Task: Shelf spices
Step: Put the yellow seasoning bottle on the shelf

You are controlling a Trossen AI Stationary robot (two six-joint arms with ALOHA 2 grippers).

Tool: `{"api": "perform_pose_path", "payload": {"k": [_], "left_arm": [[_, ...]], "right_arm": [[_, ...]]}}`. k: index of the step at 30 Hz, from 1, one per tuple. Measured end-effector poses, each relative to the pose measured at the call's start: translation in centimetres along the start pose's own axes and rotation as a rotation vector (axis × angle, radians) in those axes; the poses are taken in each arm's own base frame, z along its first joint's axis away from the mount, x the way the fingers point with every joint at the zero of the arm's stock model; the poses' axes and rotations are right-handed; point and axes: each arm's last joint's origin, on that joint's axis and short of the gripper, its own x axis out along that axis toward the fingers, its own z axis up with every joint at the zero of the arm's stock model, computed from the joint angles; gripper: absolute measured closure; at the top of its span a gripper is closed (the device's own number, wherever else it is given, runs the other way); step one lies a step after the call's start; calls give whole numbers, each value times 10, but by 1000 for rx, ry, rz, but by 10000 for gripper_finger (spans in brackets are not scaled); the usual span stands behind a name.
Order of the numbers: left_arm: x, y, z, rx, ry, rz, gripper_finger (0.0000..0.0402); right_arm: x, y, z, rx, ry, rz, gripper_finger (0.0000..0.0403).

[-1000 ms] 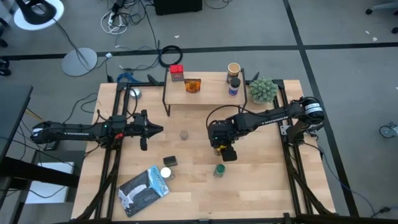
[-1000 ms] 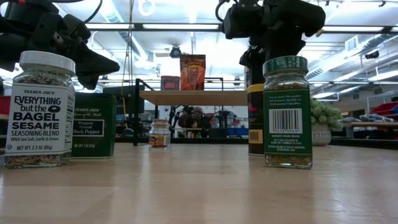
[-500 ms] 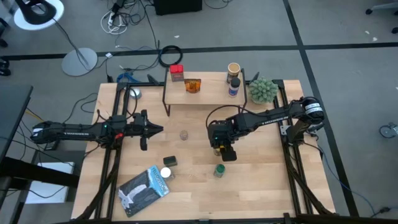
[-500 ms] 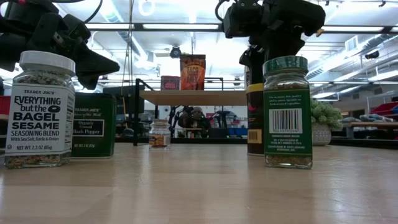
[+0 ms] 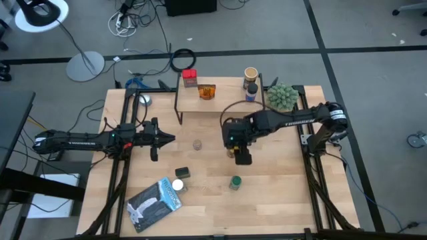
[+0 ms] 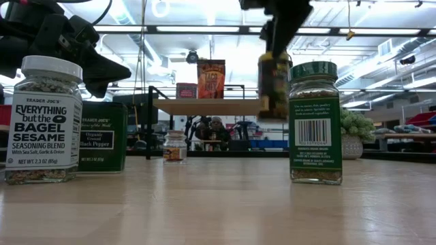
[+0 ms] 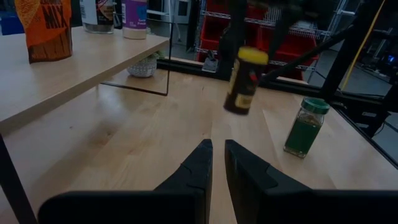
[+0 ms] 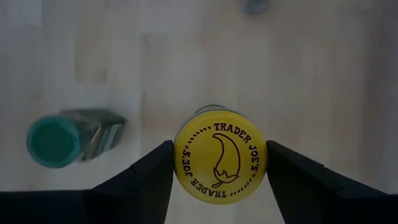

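Up it goes! The right gripper (image 8: 219, 163) has its jaws clamped on the smooth, round yellow lid of a dark-bodied jar (image 6: 274, 85), and where a second ago that jar stood on the tabletop (image 5: 280, 180) beside the green-lidded glass jar (image 6: 314, 122), it now hangs clear of the wood, slightly tilted in the left wrist view. From above, the arm has drawn back toward the shelf (image 5: 227, 101), leaving the green-lidded jar alone, well apart from it.

The shelf, a pale wooden board on thin black legs, already carries a red-topped tin (image 5: 189, 78), an orange packet (image 5: 206, 92), and two jars (image 5: 250, 85) at its right end.

Over on the left, the left gripper (image 7: 214, 163) hovers above the tabletop, unchanged, its dark wedge-shaped jaws nearly closed with only a thin gap and nothing between them.

Waiting near the front: a clear glass bagel-seasoning jar (image 6: 45, 119) with a white lid, a squared dark green tin (image 6: 102, 136), and a tiny glass jar (image 6: 175, 145) mid-table.
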Motion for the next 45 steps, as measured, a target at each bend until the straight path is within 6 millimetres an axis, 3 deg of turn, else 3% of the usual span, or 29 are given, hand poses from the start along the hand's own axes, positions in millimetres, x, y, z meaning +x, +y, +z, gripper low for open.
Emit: {"api": "perform_pose_path", "payload": {"k": [9, 16, 23, 29, 45], "left_arm": [[0, 0, 0, 0, -2, 0, 353], [0, 0, 1, 0, -7, -1, 353], [0, 0, 1, 0, -7, -1, 353], [0, 0, 1, 0, -9, 18, 353], [0, 1, 0, 3, -8, 36, 353]], "right_arm": [[-64, -49, 12, 155, -87, -149, 168], [-90, -97, 11, 267, -163, -211, 170], [-94, -140, 3, 367, -182, -248, 171], [-100, -166, 6, 422, -313, -240, 171], [-68, -182, 10, 454, -210, -190, 168]]}}
